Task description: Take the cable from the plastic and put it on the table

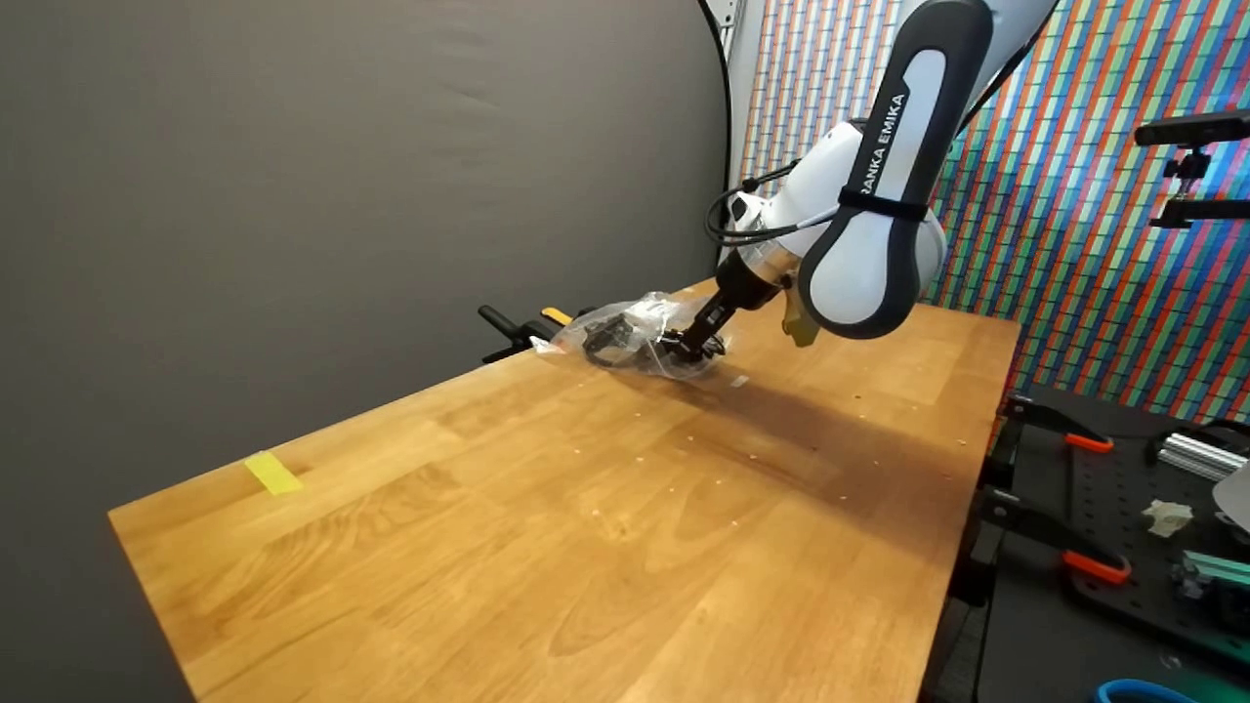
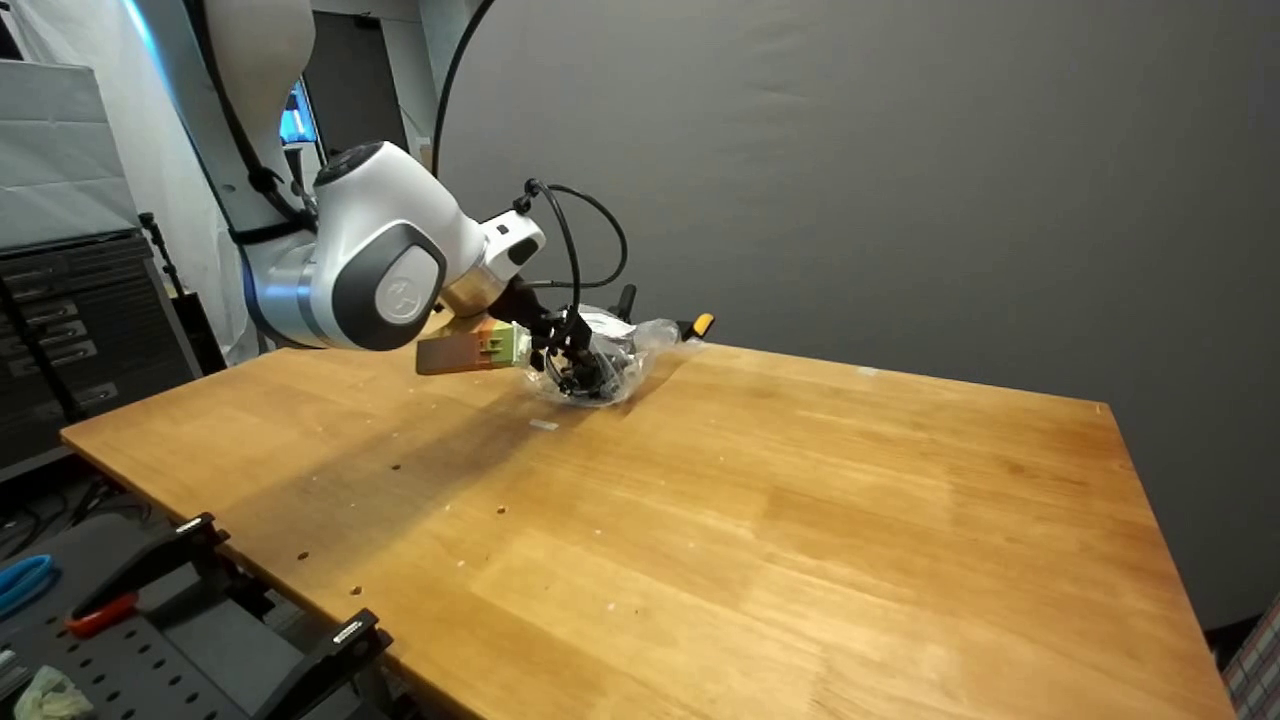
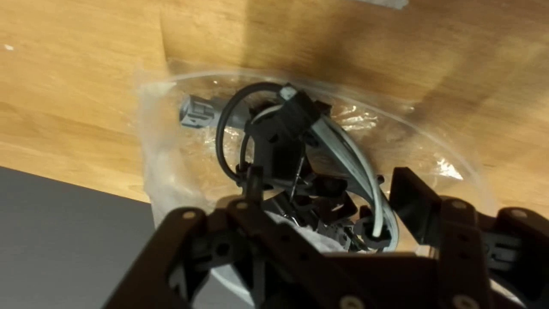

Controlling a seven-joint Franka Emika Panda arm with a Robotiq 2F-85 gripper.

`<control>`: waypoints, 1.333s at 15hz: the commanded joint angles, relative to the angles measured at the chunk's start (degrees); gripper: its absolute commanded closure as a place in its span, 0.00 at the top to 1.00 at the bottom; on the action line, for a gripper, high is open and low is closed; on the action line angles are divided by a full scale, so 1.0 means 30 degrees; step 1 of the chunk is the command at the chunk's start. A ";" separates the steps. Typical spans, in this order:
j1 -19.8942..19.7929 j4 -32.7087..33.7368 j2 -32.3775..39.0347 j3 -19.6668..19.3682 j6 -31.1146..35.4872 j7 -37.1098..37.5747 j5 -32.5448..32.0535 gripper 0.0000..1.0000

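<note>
One wooden table (image 1: 547,557) stands before a grey backdrop (image 1: 342,186).

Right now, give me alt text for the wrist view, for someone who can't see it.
Tangled black and gray cable lies amid clear plastic on a wooden table. The open tool shows at the bottom, framing part of the tangle. A pale gray connector sticks out leftward.

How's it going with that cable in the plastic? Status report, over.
Gripper open. Cable in clear plastic, not yet laid on the bare table. Possible snags: the plastic around it, dark parts bunched with it.
</note>
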 commanded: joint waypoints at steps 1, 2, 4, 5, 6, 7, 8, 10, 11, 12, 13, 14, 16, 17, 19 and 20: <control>-0.0700 0.0732 0.0751 0.0280 0.0652 -0.0426 0.0116 0.62; -0.0756 0.0810 0.0870 0.0253 0.0624 -0.0414 0.0145 0.55; -0.0886 0.1034 0.1163 0.0238 0.0689 -0.0374 0.0140 0.37; -0.0954 0.1117 0.1237 0.0258 0.0647 -0.0335 0.0126 0.31; -0.1013 0.1217 0.1328 0.0262 0.0717 -0.0311 0.0136 0.22; -0.1054 0.1149 0.1193 0.0291 0.0810 -0.0308 0.0156 0.14; -0.1069 0.0999 0.0952 0.0363 0.0698 -0.0311 0.0101 0.08; -0.1020 0.0480 0.0233 0.0481 -0.0151 -0.0339 0.0017 0.00; -0.0825 0.0160 -0.0190 0.0407 -0.0622 -0.0385 0.0204 0.00; -0.0555 -0.0167 -0.0633 0.0273 -0.1275 -0.0486 0.0415 0.02; -0.0338 -0.0523 -0.1196 0.0163 -0.2401 -0.0536 0.0568 0.02; -0.0130 -0.0933 -0.2016 0.0053 -0.4218 -0.0516 0.0682 0.02; 0.0917 -0.1179 -0.3062 -0.0908 -0.6626 -0.0440 0.0986 0.02; 0.1616 -0.1329 -0.3672 -0.1592 -0.8041 -0.0197 0.0927 0.02; 0.2903 -0.1418 -0.4691 -0.2841 -1.1012 0.0086 0.0815 0.02; 0.3545 -0.1429 -0.5144 -0.3532 -1.2607 0.0400 0.0435 0.02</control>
